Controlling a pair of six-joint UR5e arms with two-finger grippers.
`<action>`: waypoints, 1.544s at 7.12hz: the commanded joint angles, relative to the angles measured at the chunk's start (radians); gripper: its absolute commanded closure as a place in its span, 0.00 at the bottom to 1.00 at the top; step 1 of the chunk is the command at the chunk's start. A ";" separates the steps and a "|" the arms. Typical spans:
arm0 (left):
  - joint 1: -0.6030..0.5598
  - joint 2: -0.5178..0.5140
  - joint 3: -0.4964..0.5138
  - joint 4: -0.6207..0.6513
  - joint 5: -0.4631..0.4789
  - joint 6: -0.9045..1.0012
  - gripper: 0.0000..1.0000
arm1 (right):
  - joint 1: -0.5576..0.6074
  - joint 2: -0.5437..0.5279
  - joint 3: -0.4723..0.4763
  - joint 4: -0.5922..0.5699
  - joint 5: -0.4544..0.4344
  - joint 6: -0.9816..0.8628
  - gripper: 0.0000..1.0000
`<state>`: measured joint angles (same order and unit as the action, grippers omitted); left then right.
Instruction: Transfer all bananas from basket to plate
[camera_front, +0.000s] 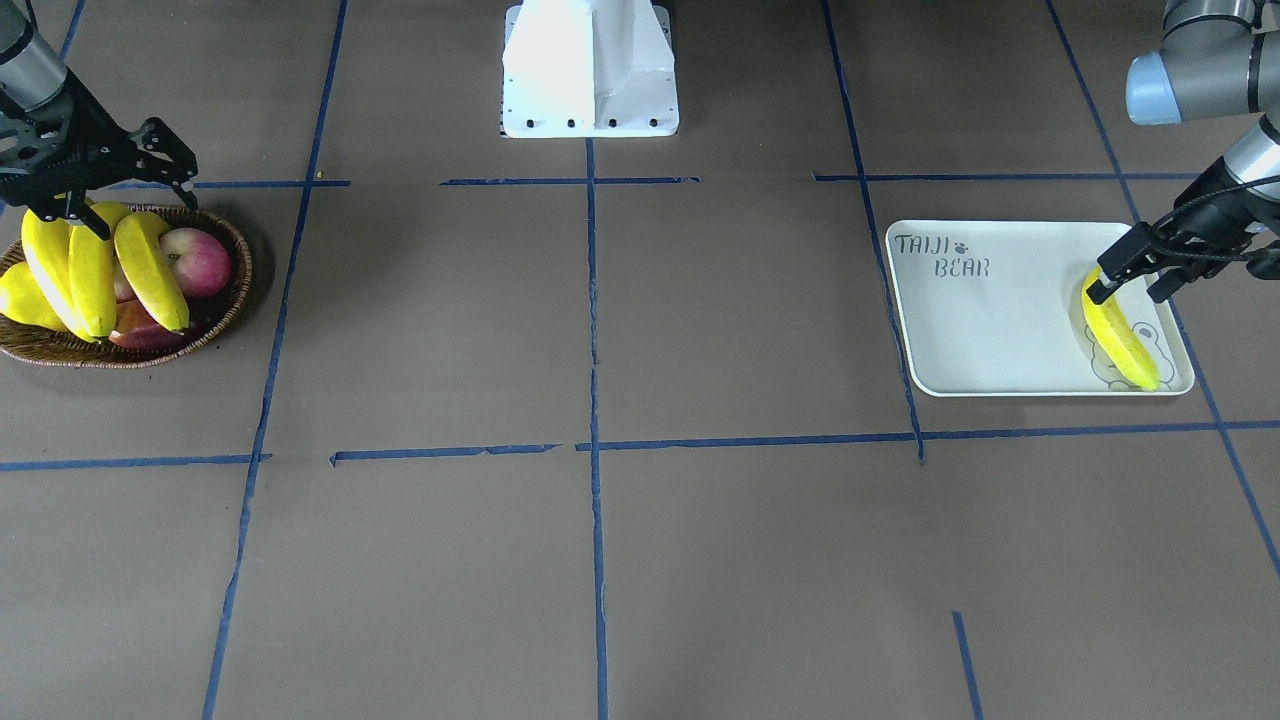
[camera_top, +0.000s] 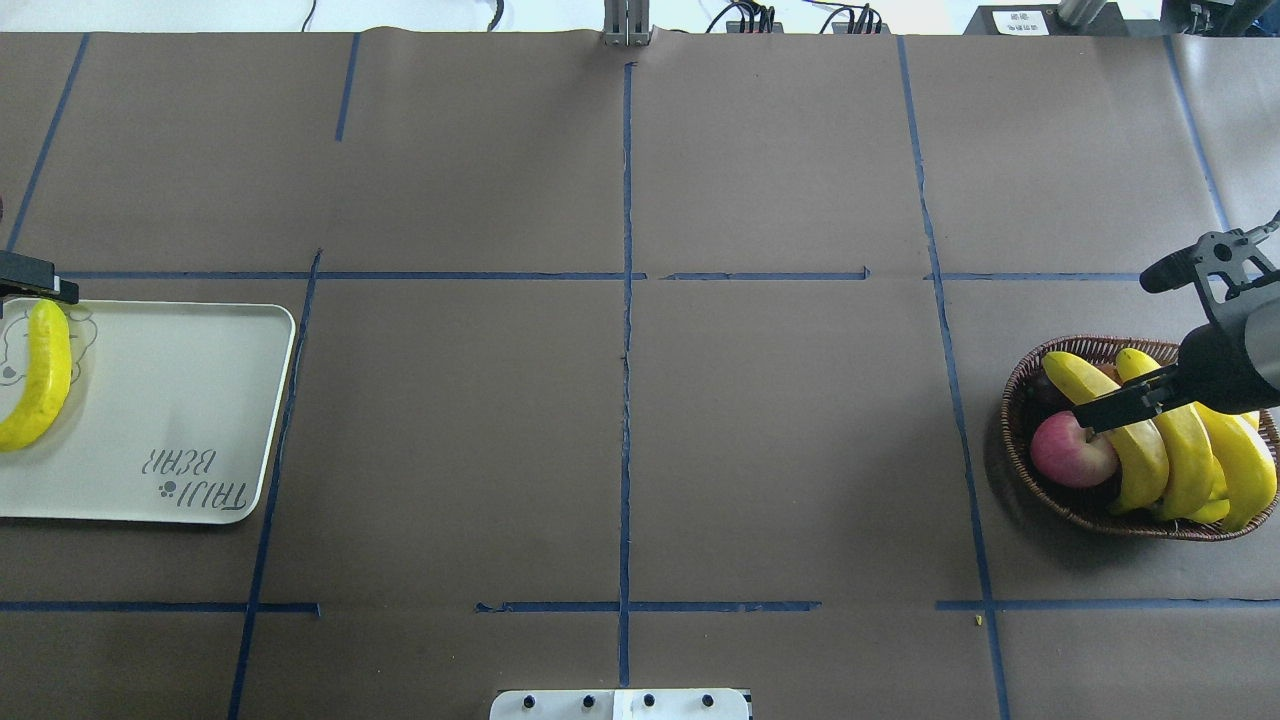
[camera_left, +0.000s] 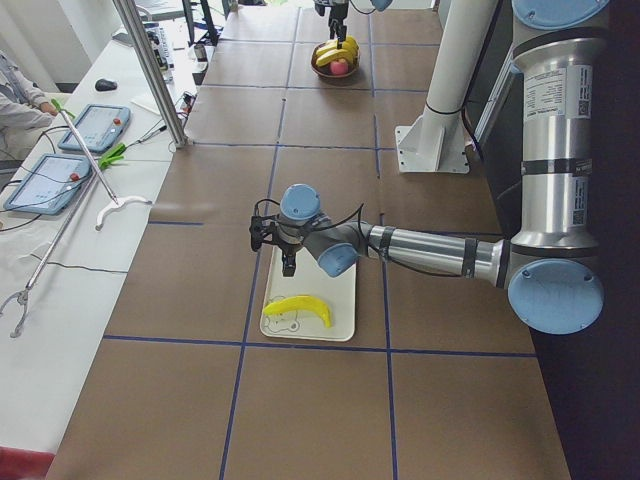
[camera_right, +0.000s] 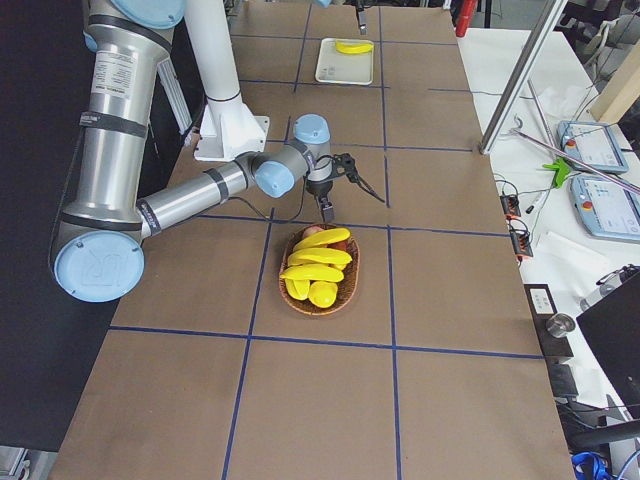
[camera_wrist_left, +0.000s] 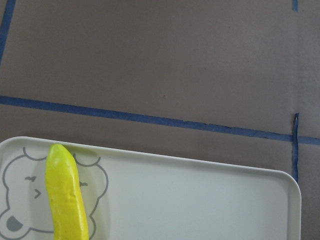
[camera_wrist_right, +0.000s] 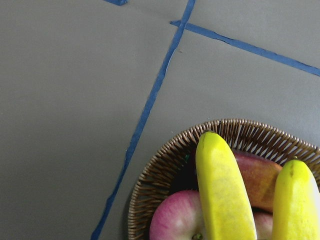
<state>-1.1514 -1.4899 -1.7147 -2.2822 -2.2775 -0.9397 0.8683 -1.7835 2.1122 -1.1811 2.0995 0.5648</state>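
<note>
The bananas (camera_top: 1180, 450) in the basket (camera_wrist_right: 160, 185) lie packed side by side, three that I can count, so my right gripper (camera_top: 1118, 350) — jaws spread wide above them — could pinch two together, or shove an apple (camera_top: 1072, 450) against the wicker rim and tip fruit out. One banana (camera_front: 1120, 335) lies on the plate (camera_front: 980, 330), across the bear drawing (camera_wrist_left: 20, 200) near the rim; my left gripper (camera_front: 1128, 292), jaws apart just above its end and holding nothing, might clip it in lifting and roll it off

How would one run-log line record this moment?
plate: one banana | basket: three bananas | left gripper: open | right gripper: open
</note>
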 joint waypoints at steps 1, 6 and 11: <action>0.001 0.000 -0.002 -0.002 0.000 -0.005 0.00 | 0.000 -0.030 -0.113 0.228 0.002 -0.011 0.02; 0.001 0.000 -0.002 -0.002 0.000 -0.007 0.00 | -0.005 -0.048 -0.152 0.229 -0.015 -0.025 0.07; -0.001 0.002 -0.002 -0.002 0.000 -0.007 0.00 | -0.052 -0.047 -0.150 0.229 -0.013 -0.014 0.25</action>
<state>-1.1519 -1.4882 -1.7165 -2.2841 -2.2780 -0.9465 0.8214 -1.8313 1.9615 -0.9526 2.0850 0.5493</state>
